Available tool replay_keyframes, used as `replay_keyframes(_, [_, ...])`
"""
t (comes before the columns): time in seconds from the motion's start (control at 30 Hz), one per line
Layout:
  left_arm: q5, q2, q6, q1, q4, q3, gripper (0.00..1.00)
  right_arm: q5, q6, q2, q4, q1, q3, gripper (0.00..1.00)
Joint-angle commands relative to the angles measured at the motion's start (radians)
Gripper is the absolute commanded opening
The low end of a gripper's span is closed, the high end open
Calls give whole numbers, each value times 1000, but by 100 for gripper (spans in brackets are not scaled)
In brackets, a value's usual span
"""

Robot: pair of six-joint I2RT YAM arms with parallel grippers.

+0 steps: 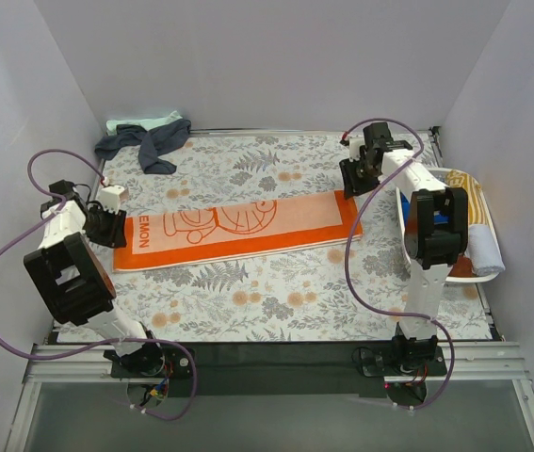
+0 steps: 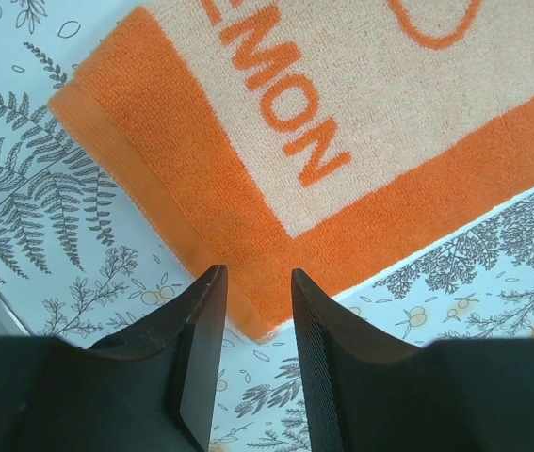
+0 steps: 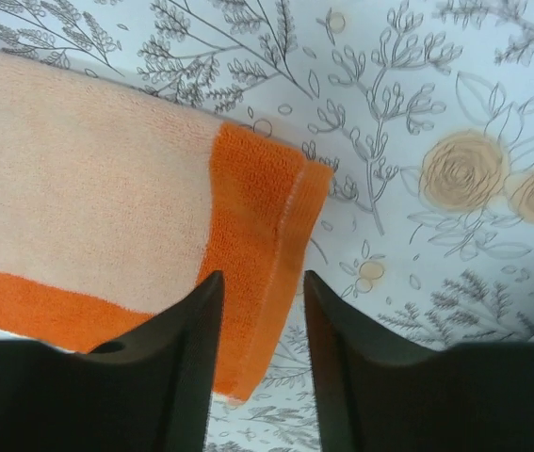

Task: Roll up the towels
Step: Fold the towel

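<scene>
We are seeing the orange towel (image 1: 238, 226) lying flat on the floral covering (image 1: 276, 301), its long axis running left to right and its lettered end toward the left gripper (image 2: 255, 273). Its rectangular terry is showing a nubby pile. The left gripper and the right gripper (image 3: 262, 278) are each hovering partly open over a short end, gripping nothing.

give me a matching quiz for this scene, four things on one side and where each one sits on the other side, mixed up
Things:
1. orange towel
2. navy towel
3. white basket
4. left gripper

Places:
a. crumpled at the far left corner
b. along the right edge of the table
c. over a corner at the lettered end of the orange cloth
d. spread flat in the middle

Pairs: 1-d, 2-a, 3-b, 4-c
</scene>
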Motion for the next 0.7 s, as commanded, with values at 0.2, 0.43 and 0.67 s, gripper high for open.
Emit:
replay_keyframes(0.2, [63,-52,-1,2,-34,10,38,11,85,-54,-15,2,-170,52])
replay_keyframes(0.43, [72,-42,-10,3,-35,28,39,-29,99,-15,-16,14,-209,45])
replay_keyframes(0.67, [92,-33,-36,3,-41,53,40,-54,69,-18,-28,42,-203,24])
